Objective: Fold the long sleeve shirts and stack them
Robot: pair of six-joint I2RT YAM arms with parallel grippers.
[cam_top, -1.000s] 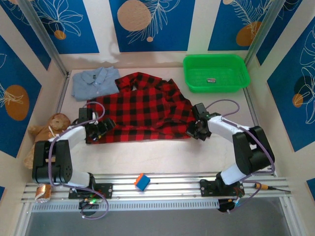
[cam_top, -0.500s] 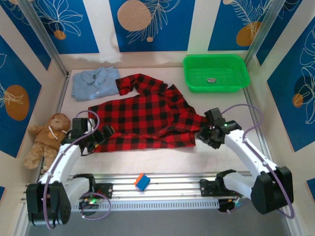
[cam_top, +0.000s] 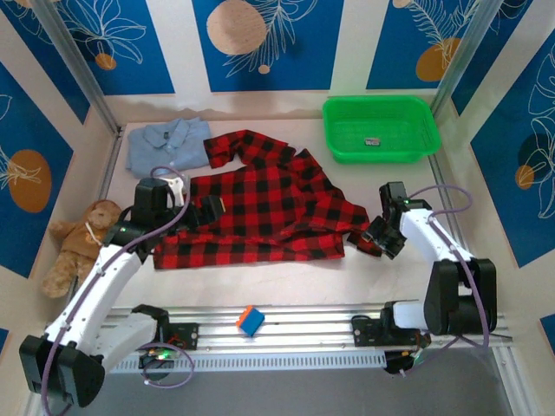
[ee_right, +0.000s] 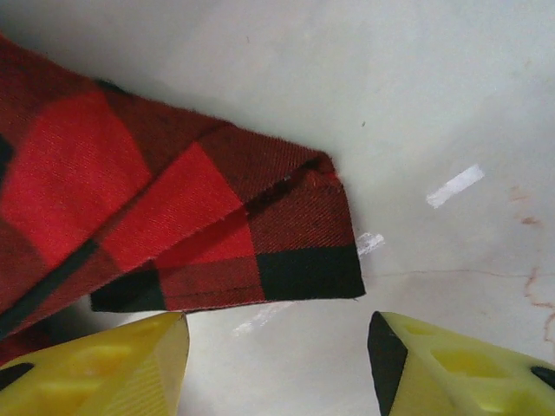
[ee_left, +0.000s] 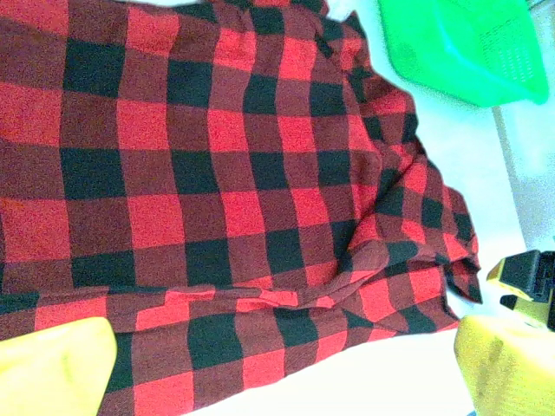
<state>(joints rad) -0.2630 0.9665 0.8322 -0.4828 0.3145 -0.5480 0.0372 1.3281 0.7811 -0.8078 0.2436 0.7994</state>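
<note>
The flannel shirt (cam_top: 264, 212) is spread flat over the middle of the table (cam_top: 286, 286). It has big red and black checks and is wrinkled, with one bunched part reaching toward the far edge. The light blue shirt (cam_top: 167, 146) lies in the far left corner, with its collar on top, just beside the flannel one.

The left gripper (cam_top: 206, 210) is over the left part of the flannel shirt. In its wrist view (ee_left: 277, 381) the two yellow fingers (ee_left: 52, 364) stand very wide apart and hold nothing. The right gripper (cam_top: 381, 238) is at the shirt's right end, near the right edge of the table. In its wrist view (ee_right: 277, 364) the jaws are partly apart and empty, with a corner of the cloth (ee_right: 260, 251) lying just ahead of the fingertips.

The top view gives the whole layout: a green basket (cam_top: 381, 128) of plastic mesh in the far right corner, a brown teddy bear (cam_top: 82, 243) at the left edge, and a small blue and orange cube (cam_top: 251, 320) at the near edge. The left wrist view shows the soft folds in the cloth (ee_left: 217, 173). The right wrist view shows the fine diagonal weave, a stitched hem, and small pieces of tape (ee_right: 453, 186) on the smooth white table (ee_right: 416, 87).
</note>
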